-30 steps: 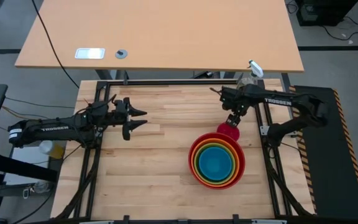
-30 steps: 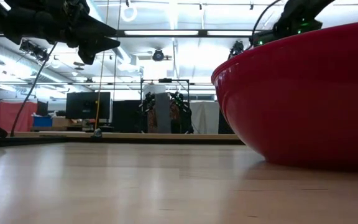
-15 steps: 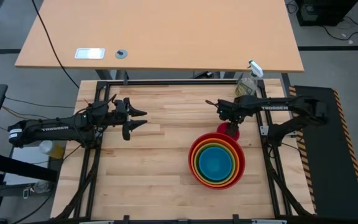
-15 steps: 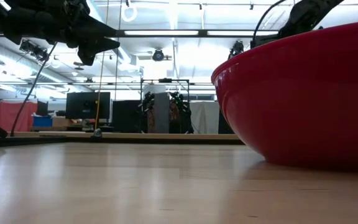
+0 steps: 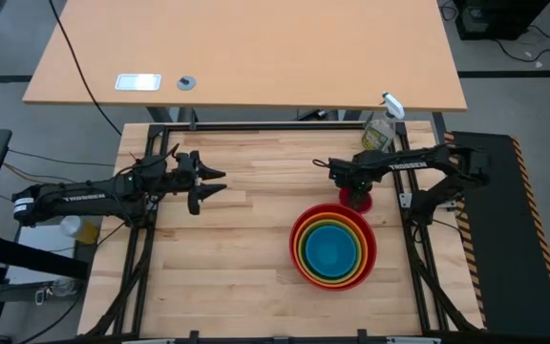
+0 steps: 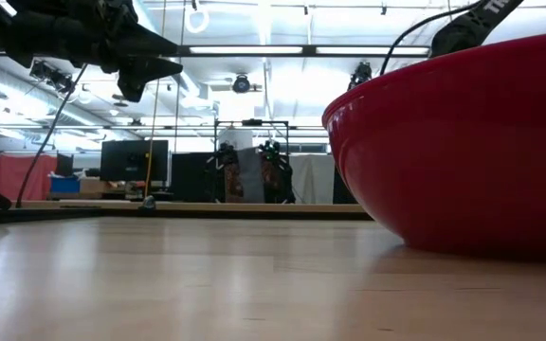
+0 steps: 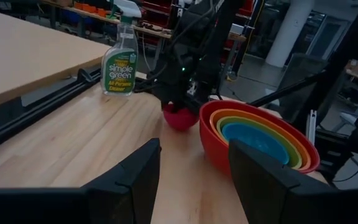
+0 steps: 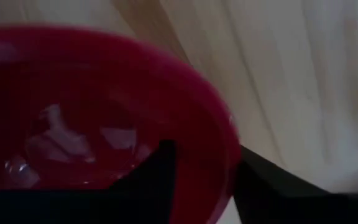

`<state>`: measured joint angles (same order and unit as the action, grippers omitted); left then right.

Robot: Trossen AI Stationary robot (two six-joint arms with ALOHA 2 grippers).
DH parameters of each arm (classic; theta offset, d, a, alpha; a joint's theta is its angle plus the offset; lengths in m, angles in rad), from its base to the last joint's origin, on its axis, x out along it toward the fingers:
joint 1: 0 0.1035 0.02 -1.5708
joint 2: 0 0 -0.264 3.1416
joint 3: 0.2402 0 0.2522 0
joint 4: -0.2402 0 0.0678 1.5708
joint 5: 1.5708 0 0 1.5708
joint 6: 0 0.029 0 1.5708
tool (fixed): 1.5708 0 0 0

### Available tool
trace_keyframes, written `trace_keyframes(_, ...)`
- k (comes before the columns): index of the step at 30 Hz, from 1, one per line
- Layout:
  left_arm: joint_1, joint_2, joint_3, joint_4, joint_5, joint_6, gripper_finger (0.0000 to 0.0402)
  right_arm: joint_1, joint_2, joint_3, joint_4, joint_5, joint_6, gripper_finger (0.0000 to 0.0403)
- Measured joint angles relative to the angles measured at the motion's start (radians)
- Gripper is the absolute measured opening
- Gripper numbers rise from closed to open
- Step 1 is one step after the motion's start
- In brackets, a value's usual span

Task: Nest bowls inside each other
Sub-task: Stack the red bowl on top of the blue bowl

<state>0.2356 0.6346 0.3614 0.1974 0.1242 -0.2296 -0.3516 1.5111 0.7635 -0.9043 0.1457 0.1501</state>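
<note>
The smallest magenta-pink bowl point(image 5: 358, 202) stands upright on the wooden table, just beyond the nested stack: red bowl point(image 5: 299, 229) outermost, then orange, lime green and blue point(image 5: 332, 250) inside. My right gripper point(image 5: 354, 186) points down onto the pink bowl point(image 8: 92, 124), open, one finger inside the rim and one outside. My left gripper point(image 5: 216, 182) hovers open and level above the table's left half, holding nothing. My right gripper straddles the pink bowl's rim point(image 8: 229, 149) from above, one finger point(image 8: 157, 174) inside the hollow and the other point(image 8: 263, 183) outside the wall. Whether either finger touches the wall I cannot tell. The bowl sits upright on the table.
A clear spray bottle point(image 5: 380, 129) with greenish liquid stands at the table's far right corner, close behind my right arm. Black frame rails run along the table's edges. Bare wood lies between the two arms and in front of the stack.
My right gripper has sunk onto the pink bowl, its arm folding lower over the table. The bowl has stayed where it was. My left arm has kept still.
</note>
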Motion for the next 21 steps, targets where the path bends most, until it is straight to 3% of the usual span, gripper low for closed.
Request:
trace_keyframes(5,0.000,0.000,0.000,0.000,0.000,-0.032,0.0192,0.002,-0.020,0.009,-0.008,0.010,-0.014,0.0064)
trace_keyframes(10,0.000,0.000,0.000,0.000,0.000,-0.044,0.0192,-0.003,-0.080,0.045,-0.022,-0.006,-0.022,0.0028)
trace_keyframes(21,-0.006,0.000,0.000,0.022,0.000,-0.017,0.0192,-0.046,-0.166,0.279,-0.279,0.105,0.042,0.0022)
